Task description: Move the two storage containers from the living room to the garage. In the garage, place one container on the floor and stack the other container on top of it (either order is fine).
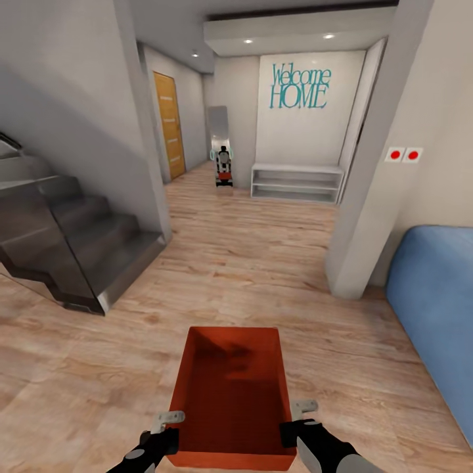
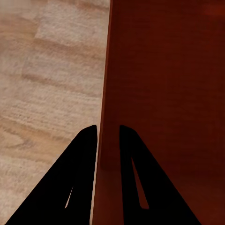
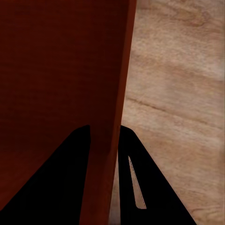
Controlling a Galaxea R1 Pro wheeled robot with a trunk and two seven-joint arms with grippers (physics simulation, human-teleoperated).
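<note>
One red-orange storage container [image 1: 230, 387] hangs low in front of me over light wood planks, open top up and empty. My left gripper [image 1: 165, 430] is shut on its left wall near the close corner. In the left wrist view the two dark fingers [image 2: 84, 159] straddle that wall [image 2: 164, 93]. My right gripper [image 1: 292, 426] is shut on the right wall, and the right wrist view shows its fingers [image 3: 75, 159] either side of the wall [image 3: 61, 70]. The second container and the concrete garage floor are out of view. An orange door with pale strips [image 1: 169, 125] stands shut far down the hallway's left side.
A dark staircase [image 1: 79, 249] fills the left. A white pillar [image 1: 368, 217] and a blue sofa [image 1: 437, 309] bound the right. Ahead, the wood floor [image 1: 249, 263] runs to a white shelf bench [image 1: 297, 182] and a mirror [image 1: 222, 157] showing my reflection.
</note>
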